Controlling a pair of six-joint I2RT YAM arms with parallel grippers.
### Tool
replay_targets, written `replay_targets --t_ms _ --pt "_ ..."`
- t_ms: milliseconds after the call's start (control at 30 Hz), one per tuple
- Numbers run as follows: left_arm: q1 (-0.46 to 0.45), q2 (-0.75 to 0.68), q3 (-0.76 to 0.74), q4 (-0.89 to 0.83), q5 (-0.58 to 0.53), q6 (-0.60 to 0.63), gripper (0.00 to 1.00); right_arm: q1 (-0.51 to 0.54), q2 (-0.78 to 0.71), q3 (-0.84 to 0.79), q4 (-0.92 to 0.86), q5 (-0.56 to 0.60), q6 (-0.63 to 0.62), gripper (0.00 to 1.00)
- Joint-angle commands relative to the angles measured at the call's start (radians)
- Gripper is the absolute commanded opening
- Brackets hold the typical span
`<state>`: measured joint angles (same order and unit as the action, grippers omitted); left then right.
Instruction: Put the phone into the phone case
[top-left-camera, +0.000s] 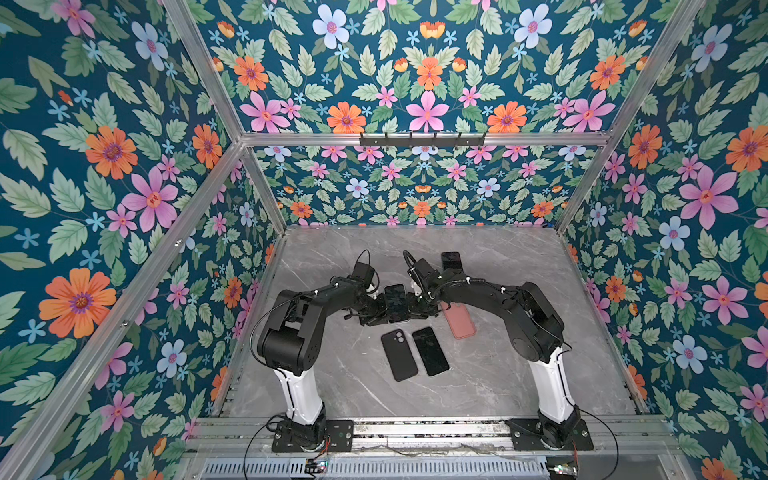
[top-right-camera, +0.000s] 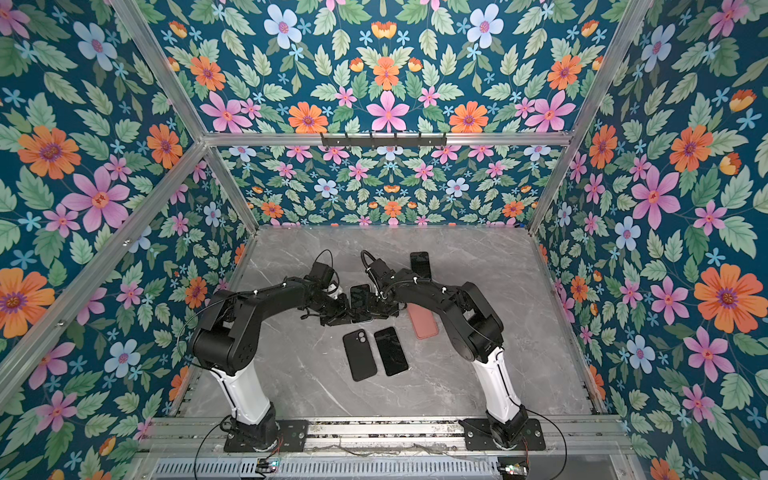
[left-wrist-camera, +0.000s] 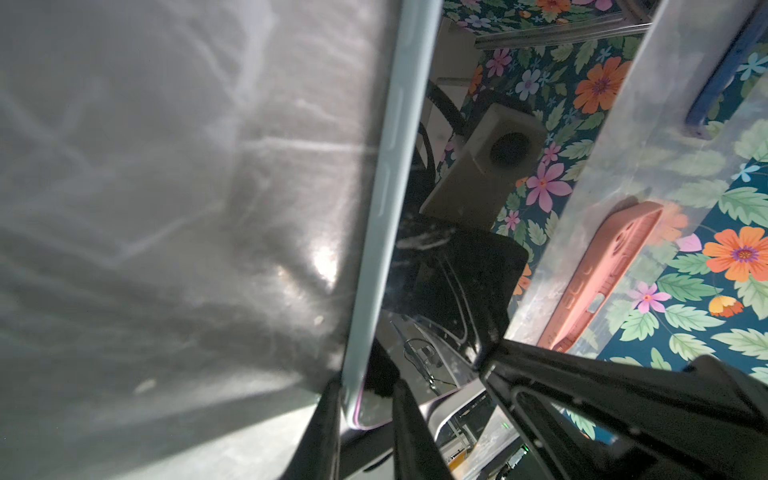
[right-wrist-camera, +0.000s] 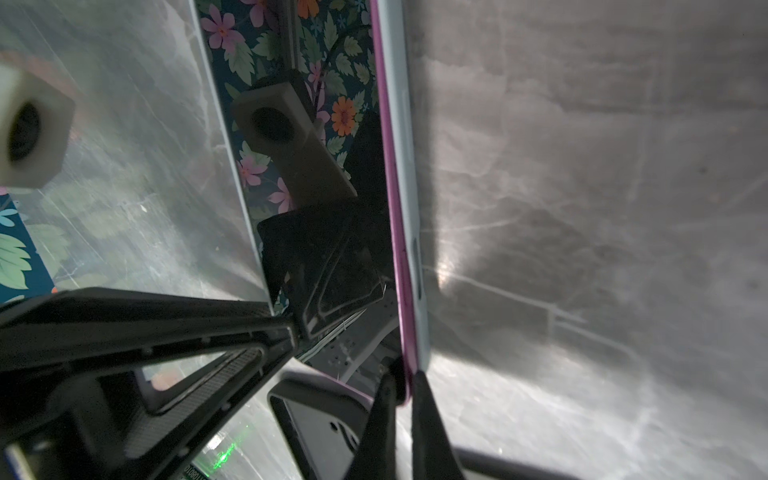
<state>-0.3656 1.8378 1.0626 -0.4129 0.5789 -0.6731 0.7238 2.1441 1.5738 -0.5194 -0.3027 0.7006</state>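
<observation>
Phone (top-left-camera: 395, 300) is mid-frame in both top views, screen up, held between both arms. Left gripper (left-wrist-camera: 362, 401) pinches its pale edge; right gripper (right-wrist-camera: 402, 386) is clamped on the opposite edge. Black case (top-left-camera: 399, 355) and black phone (top-left-camera: 430, 351) lie side by side just below on the grey table (top-left-camera: 519, 374). Pink case (top-left-camera: 459, 322) sits to the right.

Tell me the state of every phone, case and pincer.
held phone: gripped by both pincers.
left pincer: shut on its edge.
right pincer: shut on its edge.
black case: flat, untouched.
black phone: flat, screen up.
pink case: flat, untouched.
far phone: flat, untouched.
</observation>
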Motion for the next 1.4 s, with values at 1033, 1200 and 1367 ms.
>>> replay_targets --t_ms 1033,1200,1367 --pt "0.043 -0.03 -0.009 -0.037 0.054 0.058 0.35 0.001 -0.004 0.023 -0.018 0.002 -0.038 0.28" --pt "0.036 -0.013 -0.012 -0.032 0.058 0.058 0.34 -0.001 0.011 0.028 -0.016 -0.007 -0.036 0.31" --pt "0.031 0.008 -0.013 -0.023 0.07 0.059 0.34 0.0 0.022 0.029 -0.007 -0.018 -0.033 0.31"
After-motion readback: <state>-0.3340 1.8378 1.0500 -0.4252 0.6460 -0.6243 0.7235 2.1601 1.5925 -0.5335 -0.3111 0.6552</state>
